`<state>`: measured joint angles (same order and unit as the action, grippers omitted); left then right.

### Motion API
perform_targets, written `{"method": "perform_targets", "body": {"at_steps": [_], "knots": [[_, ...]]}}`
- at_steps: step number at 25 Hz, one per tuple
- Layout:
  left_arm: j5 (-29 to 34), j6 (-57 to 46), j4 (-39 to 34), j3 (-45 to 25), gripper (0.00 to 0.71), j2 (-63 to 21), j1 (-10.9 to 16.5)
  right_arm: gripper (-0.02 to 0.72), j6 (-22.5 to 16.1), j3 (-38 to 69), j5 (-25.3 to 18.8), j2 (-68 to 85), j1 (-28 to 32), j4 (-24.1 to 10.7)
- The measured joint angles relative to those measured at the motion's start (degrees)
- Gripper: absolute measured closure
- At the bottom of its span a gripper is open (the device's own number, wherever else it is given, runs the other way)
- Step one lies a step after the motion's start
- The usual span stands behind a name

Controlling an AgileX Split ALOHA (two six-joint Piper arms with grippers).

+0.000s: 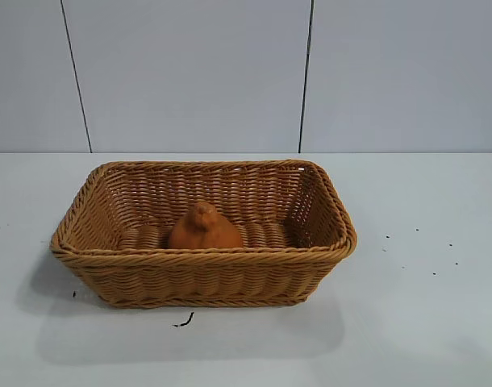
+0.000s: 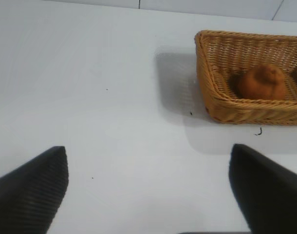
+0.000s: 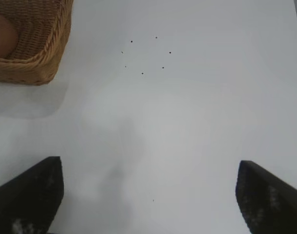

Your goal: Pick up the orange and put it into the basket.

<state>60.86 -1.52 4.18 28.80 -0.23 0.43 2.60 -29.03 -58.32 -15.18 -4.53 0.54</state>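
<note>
Lumpy matte orange (image 1: 203, 229) inside woven wicker basket (image 1: 204, 278), left claw (image 2: 148, 187) and right claw (image 3: 149, 195) spread wide, empty

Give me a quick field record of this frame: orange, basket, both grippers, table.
orange: inside the basket, resting on its floor, knob up
basket: upright on the table
left gripper: open, empty, over bare table, apart from the basket
right gripper: open, empty, over bare table, apart from the basket
table: white, small dark specks
task state: orange placed

No readable text, label or number shows anywhere.
</note>
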Motion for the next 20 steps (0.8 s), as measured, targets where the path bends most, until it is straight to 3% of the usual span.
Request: {"method": "perform_targets", "body": {"at_steps": [9,20], "knots": [[0.0,0.0,0.1,0.0,0.063,0.0,0.0,0.008,0.1,0.0,0.1,1.6,4.2,0.1],[0.0,0.0,0.1,0.0,0.063,0.0,0.0,0.008,0.1,0.1,-0.5,15.4,4.4,0.1]]}}
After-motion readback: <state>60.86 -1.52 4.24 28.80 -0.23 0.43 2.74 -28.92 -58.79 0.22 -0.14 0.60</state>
